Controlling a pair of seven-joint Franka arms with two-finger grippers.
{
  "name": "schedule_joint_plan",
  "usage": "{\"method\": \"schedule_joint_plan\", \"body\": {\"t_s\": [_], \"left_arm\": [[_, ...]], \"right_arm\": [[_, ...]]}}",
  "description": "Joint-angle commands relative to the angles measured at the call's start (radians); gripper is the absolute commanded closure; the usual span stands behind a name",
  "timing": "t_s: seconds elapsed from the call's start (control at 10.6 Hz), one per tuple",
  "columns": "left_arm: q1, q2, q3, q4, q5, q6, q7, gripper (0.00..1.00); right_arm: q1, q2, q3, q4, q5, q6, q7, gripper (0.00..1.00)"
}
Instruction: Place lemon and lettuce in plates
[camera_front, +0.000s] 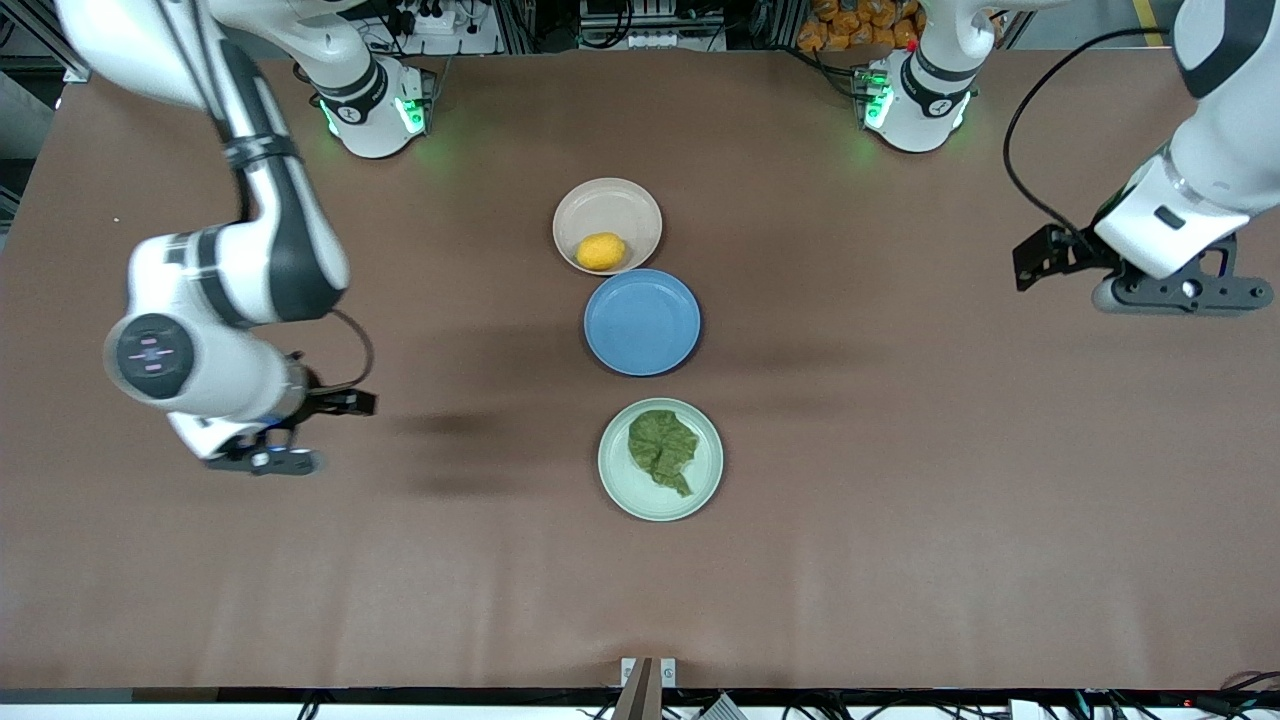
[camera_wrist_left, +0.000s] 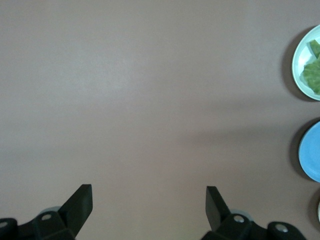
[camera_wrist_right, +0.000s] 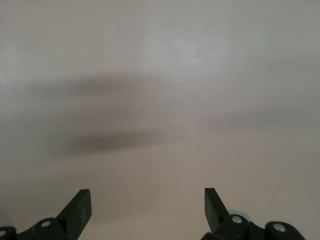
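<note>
The lemon (camera_front: 601, 250) lies in the beige-pink plate (camera_front: 610, 203), the plate nearest the robots' bases. The lettuce (camera_front: 661, 447) lies on the pale mint green plate (camera_front: 613, 472), nearest the front camera. In the left wrist view the lettuce (camera_wrist_left: 313, 74) and the mint plate (camera_wrist_left: 300, 59) show at the picture's edge. My left gripper (camera_front: 1180, 292) (camera_wrist_left: 149, 200) is open and empty over bare table toward the left arm's end. My right gripper (camera_front: 262, 460) (camera_wrist_right: 148, 202) is open and empty over bare table toward the right arm's end.
An empty blue plate (camera_front: 642, 322) (camera_wrist_left: 311, 152) sits between the two other plates, touching the beige-pink one. The three plates form a line down the table's middle. The brown table surface (camera_front: 900, 450) spreads wide on both sides.
</note>
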Motion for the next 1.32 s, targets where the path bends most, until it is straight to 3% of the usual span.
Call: {"method": "schedule_joint_plan", "body": {"t_s": [0.0,0.38,0.76,1.23], "left_arm": [[0.003,-0.028,-0.007,0.000,-0.022,-0.035,0.024,0.00],[0.005,-0.029,-0.002,0.033,-0.021,-0.041,0.023,0.00],[0.005,-0.031,-0.007,0.034,-0.021,-0.041,0.029,0.00],[0.005,-0.031,-0.005,0.034,-0.019,-0.041,0.029,0.00]], "right_arm": [[-0.096,-0.017,0.001,0.051,-0.010,-0.024,-0.040,0.00],[-0.123,-0.084,-0.033,0.180,-0.017,-0.223,-0.064,0.00],[-0.129,-0.259,-0.030,0.169,-0.010,-0.352,-0.066,0.00],[-0.178,-0.342,-0.030,0.137,-0.007,-0.405,-0.075,0.00]]}}
